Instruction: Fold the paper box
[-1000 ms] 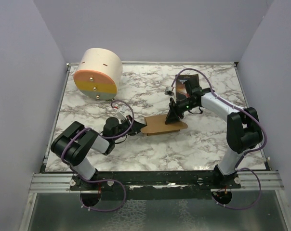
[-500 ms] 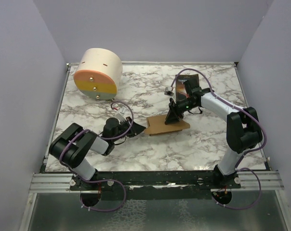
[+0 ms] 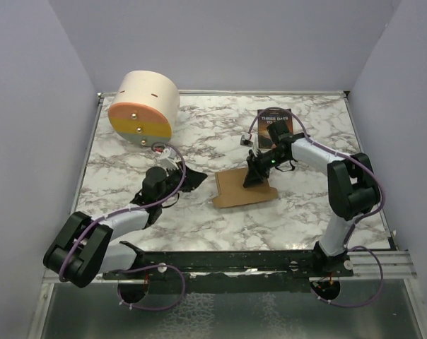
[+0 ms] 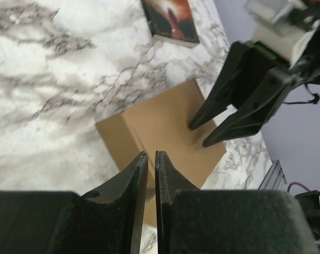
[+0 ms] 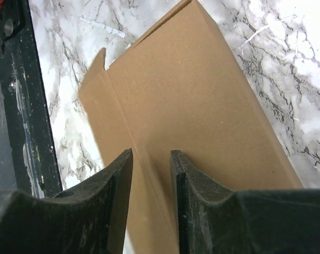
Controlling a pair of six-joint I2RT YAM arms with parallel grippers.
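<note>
The paper box point(image 3: 243, 188) stands on the marble table as a brown cardboard box with a crease line. My right gripper point(image 3: 252, 176) stands over its far part, jaws a little apart, tips down on the box on either side of the crease. The right wrist view shows the cardboard point(image 5: 192, 95) under my right gripper point(image 5: 151, 154), with nothing between the jaws. My left gripper point(image 3: 197, 178) is just left of the box, apart from it. In the left wrist view my left gripper point(image 4: 148, 154) is shut and empty, pointing at the cardboard point(image 4: 160, 119) and the right gripper point(image 4: 198, 136).
A dark-covered book point(image 3: 277, 121) lies behind the right gripper and also shows in the left wrist view point(image 4: 170, 18). A big cream cylinder with an orange-yellow face point(image 3: 143, 107) stands at the back left. The table's dark front rail point(image 5: 22, 106) is near the box.
My left arm has swung out and drawn its gripper back left, off the cardboard's left edge. The box has turned a little and shifted towards the front under the right gripper.
</note>
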